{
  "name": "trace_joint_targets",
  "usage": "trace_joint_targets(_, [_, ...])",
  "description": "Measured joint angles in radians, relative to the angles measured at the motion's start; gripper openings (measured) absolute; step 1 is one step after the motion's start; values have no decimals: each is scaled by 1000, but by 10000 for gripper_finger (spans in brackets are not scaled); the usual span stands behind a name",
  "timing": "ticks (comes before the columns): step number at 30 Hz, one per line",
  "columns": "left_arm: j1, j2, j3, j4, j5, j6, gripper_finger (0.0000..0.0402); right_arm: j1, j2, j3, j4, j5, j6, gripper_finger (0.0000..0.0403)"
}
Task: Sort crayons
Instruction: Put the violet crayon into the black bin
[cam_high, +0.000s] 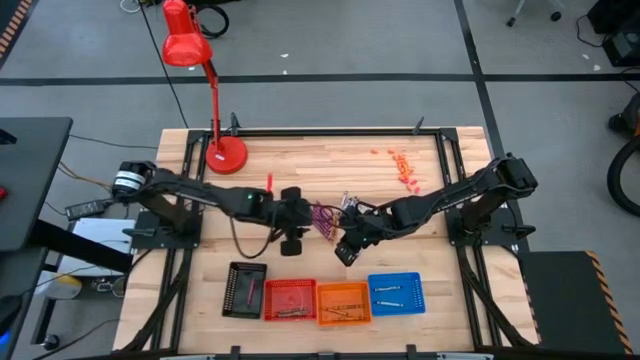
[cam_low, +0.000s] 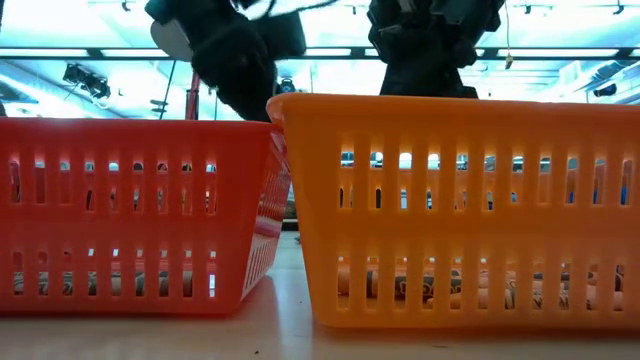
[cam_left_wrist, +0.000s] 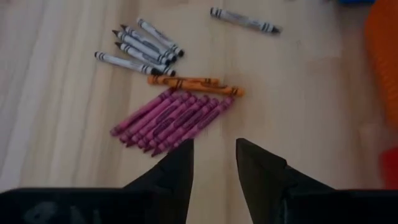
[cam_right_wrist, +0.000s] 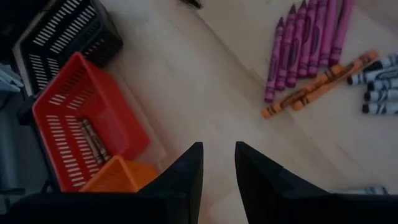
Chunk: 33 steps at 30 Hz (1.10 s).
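Crayons (cam_left_wrist: 171, 118) lie loose on the pale wooden table (cam_high: 330, 165), paper-wrapped sticks with pointed tips. The magenta ones are packed side by side in a slanted row; two orange crayons (cam_left_wrist: 196, 86) lie side by side just beside that row, a fan of grey-white crayons (cam_left_wrist: 140, 46) sits beyond the orange pair, and one more grey-white stick (cam_left_wrist: 244, 20) lies well apart from the cluster.

Left hand (cam_left_wrist: 212, 165) hovers just beside the magenta row, its two dark wedge-shaped fingers parted by a narrow gap with nothing between them. Right hand (cam_right_wrist: 217, 168) hangs over bare wood between the crayons and the slotted plastic baskets, fingers likewise slightly apart and empty.

Near the crayons stands a row of rectangular baskets: black (cam_high: 244, 290), red (cam_high: 290, 300), orange (cam_high: 343, 303) and blue (cam_high: 396, 294). Dark sticks lie in the red one, pale ones in the blue.
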Motion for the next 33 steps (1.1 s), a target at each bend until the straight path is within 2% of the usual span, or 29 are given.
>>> trace_joint_targets(8, [56, 119, 0, 84, 96, 68, 130, 39, 0, 0, -118, 15, 93, 97])
trace_joint_targets(17, [57, 245, 0, 188, 106, 186, 130, 48, 0, 0, -130, 39, 105, 97])
trace_joint_targets(33, [63, 282, 0, 236, 106, 337, 130, 48, -1, 0, -128, 53, 88, 97])
